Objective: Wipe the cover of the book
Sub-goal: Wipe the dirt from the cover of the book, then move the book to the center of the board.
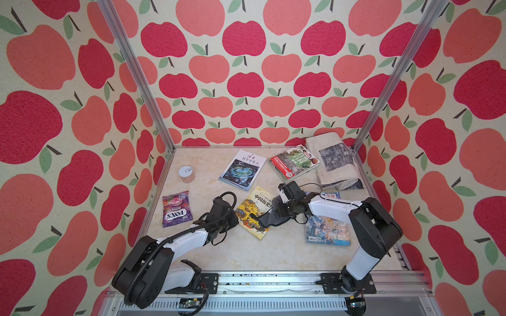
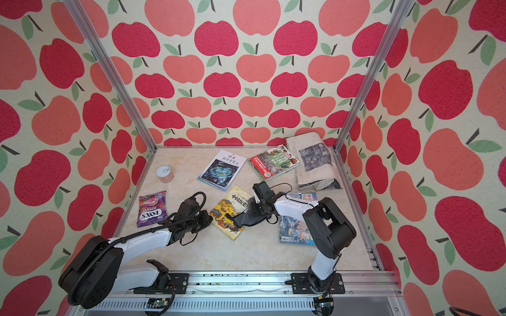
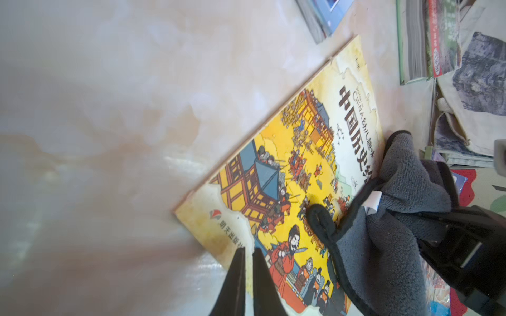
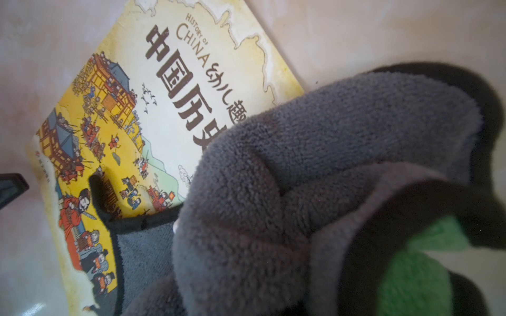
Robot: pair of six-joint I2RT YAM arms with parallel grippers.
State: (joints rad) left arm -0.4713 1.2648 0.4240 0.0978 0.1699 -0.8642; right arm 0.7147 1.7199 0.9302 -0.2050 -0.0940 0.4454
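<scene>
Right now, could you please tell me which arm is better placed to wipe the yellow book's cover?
Right, I think: the right tool grips the grey cloth, which lies on the yellow book. The left tool is empty, poised at the book's edge.

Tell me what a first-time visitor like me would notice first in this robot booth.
The walls shout first: big red and pink apples on every side of the marble-look table. In the middle of that table lies a bright yellow History of China book, with the right claw gripping a grey cloth bunched over its cover. The left claw, nearly closed, points at the book's left edge.
</scene>
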